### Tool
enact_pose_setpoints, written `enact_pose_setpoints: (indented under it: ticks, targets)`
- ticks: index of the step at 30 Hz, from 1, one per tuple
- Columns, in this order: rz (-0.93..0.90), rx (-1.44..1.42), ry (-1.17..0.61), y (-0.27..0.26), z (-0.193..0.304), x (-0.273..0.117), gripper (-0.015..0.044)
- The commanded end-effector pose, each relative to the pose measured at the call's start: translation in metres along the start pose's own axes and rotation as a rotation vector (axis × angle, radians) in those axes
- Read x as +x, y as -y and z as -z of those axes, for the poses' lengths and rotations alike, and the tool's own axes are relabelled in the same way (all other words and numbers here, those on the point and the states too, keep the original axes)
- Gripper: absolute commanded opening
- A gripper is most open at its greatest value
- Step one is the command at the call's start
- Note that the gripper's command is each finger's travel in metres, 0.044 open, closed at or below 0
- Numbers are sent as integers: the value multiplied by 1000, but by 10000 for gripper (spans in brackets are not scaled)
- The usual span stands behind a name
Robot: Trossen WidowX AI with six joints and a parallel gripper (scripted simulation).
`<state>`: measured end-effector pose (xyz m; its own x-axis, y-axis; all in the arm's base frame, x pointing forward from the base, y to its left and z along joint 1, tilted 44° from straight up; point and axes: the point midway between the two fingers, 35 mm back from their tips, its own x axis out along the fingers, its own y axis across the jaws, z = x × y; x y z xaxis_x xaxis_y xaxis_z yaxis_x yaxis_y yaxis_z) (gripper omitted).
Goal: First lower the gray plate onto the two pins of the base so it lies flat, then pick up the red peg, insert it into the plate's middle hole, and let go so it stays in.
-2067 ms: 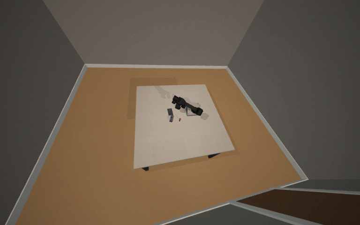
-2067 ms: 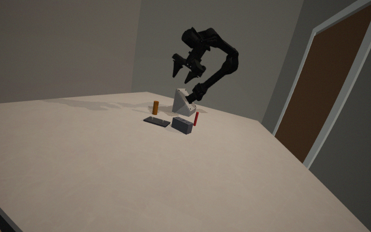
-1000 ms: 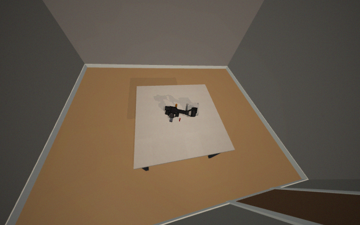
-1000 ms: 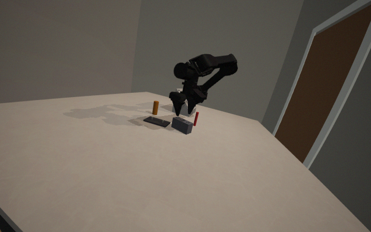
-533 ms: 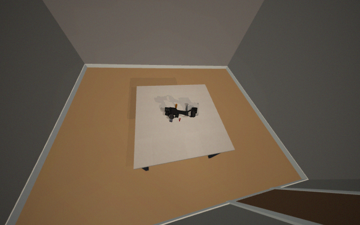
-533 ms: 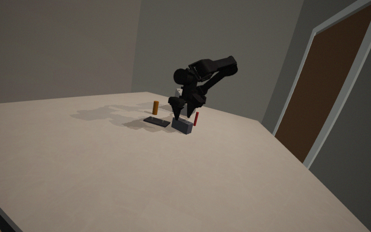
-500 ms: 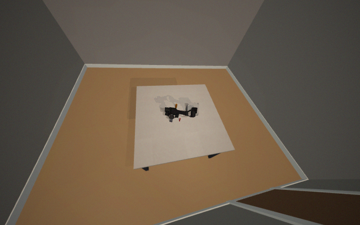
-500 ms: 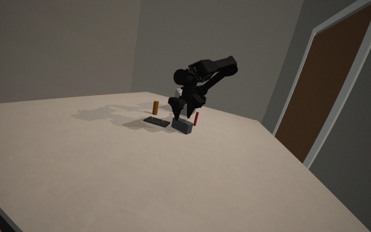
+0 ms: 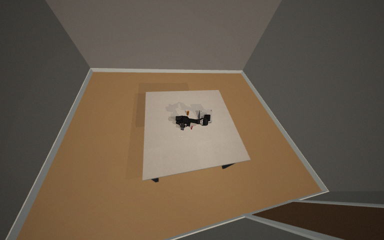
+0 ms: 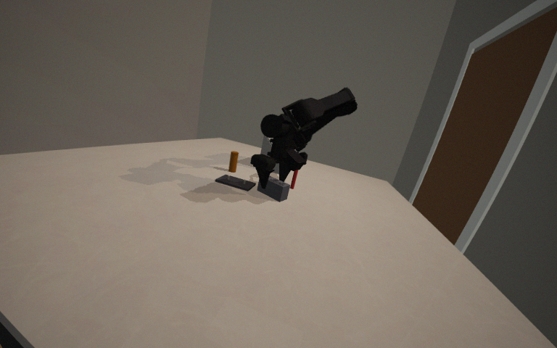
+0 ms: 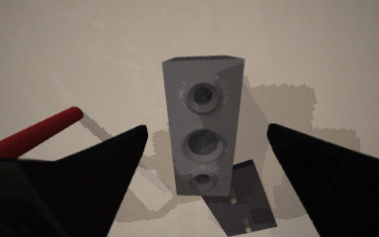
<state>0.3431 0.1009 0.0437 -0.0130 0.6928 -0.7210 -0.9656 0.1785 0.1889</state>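
Note:
The gray plate, a thick block with three holes in its top face, rests on the table beside the base. The dark flat base lies on the table with two small pins pointing up. My gripper is open, with its fingertips on either side of the plate and nothing held; the wrist view shows a gap on both sides. The red peg stands upright on the table beside the plate, outside the fingers.
An orange cylinder stands upright behind the base in the exterior view. The arm's white mount is on the table. The arm hides part of the base and plate in the top view.

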Motion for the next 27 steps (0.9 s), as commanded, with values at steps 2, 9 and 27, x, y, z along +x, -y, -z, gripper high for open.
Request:
enact_pose_setpoints:
  ticks: [2,9,27]
  targets:
    - [-7,2,3,-2,-1,12,440]
    - [-8,2,4,-3,-1,23,440]
    - [-8,2,5,-3,-1,25,125]
